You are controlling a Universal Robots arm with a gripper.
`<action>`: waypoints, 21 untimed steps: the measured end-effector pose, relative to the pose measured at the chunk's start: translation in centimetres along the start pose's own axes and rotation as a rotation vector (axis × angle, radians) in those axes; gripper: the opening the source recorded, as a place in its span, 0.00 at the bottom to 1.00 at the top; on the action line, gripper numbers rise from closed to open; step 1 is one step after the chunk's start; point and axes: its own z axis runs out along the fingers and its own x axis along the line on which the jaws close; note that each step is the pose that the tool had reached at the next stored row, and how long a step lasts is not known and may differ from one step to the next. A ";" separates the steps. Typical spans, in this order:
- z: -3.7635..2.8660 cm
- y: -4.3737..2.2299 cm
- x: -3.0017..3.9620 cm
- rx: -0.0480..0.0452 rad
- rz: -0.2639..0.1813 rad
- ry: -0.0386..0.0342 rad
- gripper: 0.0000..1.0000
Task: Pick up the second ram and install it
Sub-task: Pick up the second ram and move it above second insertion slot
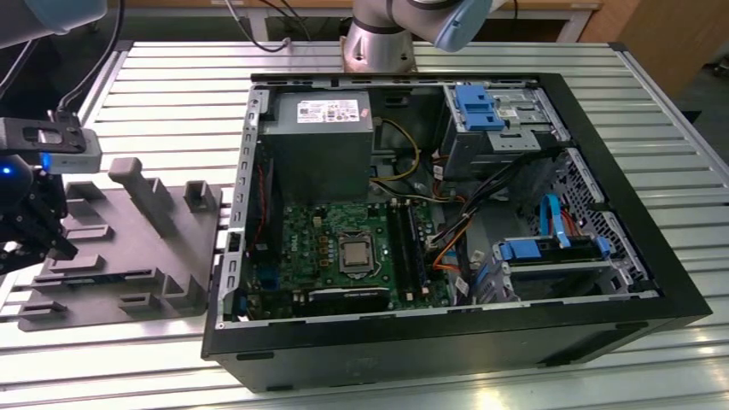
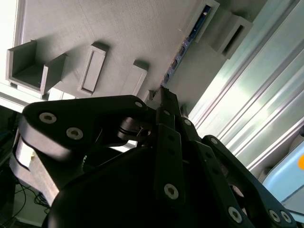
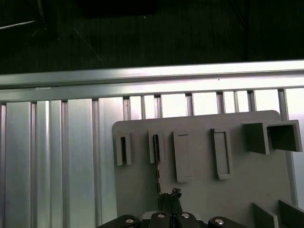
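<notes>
Black and jointed, my gripper looks closed beside one end of the second ram, a slim dark stick edge-up in a grey moulded tray; I judge it light, stiff, fragile, best pinched across its faces.

We are finding no text, number or sign that we can read. Inside the computer case, a white label is lying on the power supply, but its print is proving too small for us to make out. Outside the computer case, the second ram is showing us its edge, with no legible marking.
</notes>
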 end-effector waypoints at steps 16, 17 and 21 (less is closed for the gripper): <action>0.54 -0.02 0.01 0.0000 0.000 0.0000 0.11; 0.57 -0.03 0.02 0.0000 0.000 0.0000 0.11; 0.70 -0.03 0.02 -0.0001 0.000 0.0001 0.11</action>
